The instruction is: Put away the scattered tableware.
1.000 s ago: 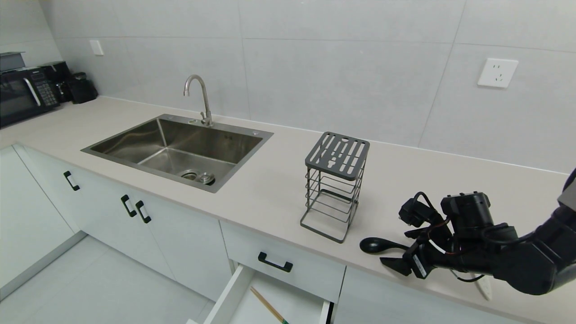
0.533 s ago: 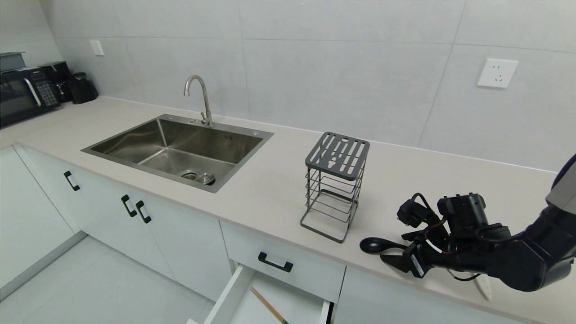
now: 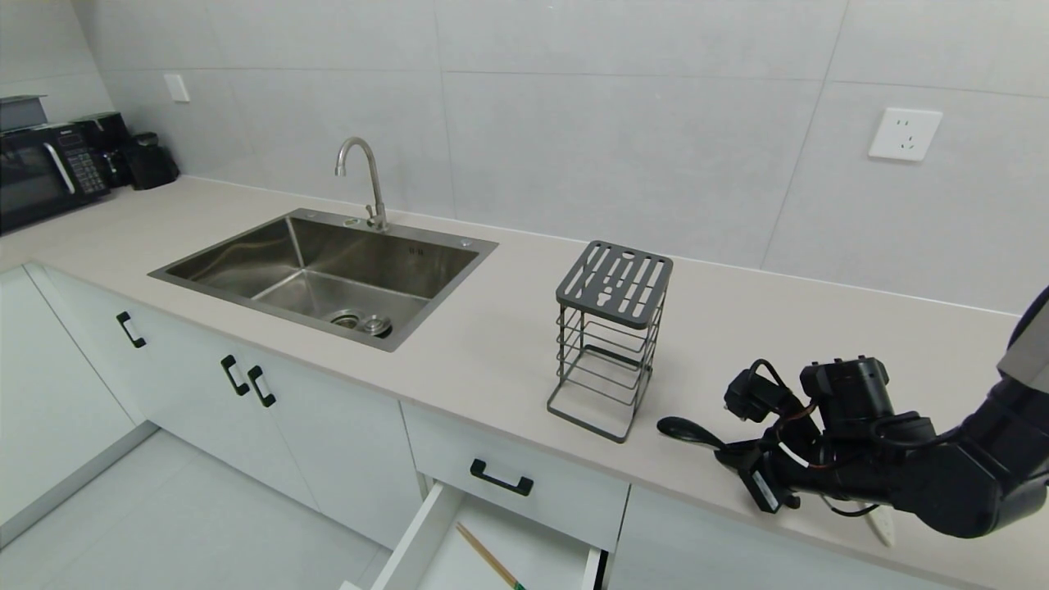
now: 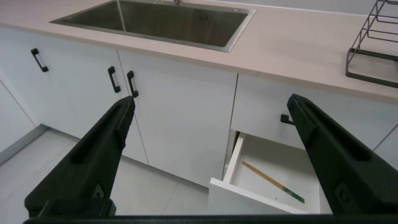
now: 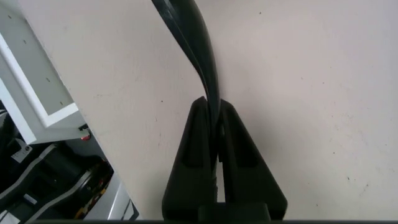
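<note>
A black spoon [image 3: 687, 431] lies near the counter's front edge, to the right of the wire rack, its bowl pointing left. My right gripper [image 3: 742, 460] is shut on the spoon's handle [image 5: 202, 56], and the two fingers [image 5: 239, 149] press it from both sides low over the counter. My left gripper [image 4: 208, 162] hangs open in front of the cabinets, above the open drawer [image 4: 273, 177], with nothing between its fingers. Chopsticks [image 4: 272, 182] lie in that drawer [image 3: 492, 557].
A dark wire rack [image 3: 610, 336] stands on the beige counter [image 3: 492, 328], just left of the spoon. A steel sink [image 3: 328, 270] with a tap is farther left. A microwave [image 3: 41, 168] sits at the far left. The counter's front edge runs right below my right gripper.
My right gripper has shut on the spoon's handle and shifted slightly right. The spoon's bowl has tipped up and now looks thinner.
</note>
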{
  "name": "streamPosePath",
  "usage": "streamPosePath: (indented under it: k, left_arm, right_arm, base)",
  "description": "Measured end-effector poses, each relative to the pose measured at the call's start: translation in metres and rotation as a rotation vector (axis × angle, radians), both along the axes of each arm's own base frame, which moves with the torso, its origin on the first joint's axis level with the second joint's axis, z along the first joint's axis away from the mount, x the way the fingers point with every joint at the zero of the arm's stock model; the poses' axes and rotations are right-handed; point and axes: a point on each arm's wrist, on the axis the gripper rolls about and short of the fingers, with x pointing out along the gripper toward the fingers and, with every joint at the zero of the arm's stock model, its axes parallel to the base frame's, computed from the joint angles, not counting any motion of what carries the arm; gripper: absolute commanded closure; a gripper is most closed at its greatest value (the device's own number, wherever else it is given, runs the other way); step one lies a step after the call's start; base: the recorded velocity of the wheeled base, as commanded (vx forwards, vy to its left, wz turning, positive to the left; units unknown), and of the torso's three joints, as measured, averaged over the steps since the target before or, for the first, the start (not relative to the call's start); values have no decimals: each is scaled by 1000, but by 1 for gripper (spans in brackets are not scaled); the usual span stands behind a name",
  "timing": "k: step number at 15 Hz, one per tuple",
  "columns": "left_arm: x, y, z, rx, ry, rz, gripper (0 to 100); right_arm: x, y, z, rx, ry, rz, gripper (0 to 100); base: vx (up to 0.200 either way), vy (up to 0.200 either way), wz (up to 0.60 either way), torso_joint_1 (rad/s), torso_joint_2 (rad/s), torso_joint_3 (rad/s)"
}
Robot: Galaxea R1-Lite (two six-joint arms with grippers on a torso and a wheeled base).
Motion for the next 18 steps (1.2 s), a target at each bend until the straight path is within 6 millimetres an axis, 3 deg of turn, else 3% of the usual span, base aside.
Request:
streamPosePath:
  k: [5,18]
  left_arm:
    - [0,0,0,0,0,0,0]
    - [0,0,0,0,0,0,0]
  right_arm:
    - [-4,-1,13,-7,-46,23,100]
    - [-57,-10,44,-34,-101,135,100]
  base:
    - [0,0,0,0,0,0]
    - [0,0,0,0,0,0]
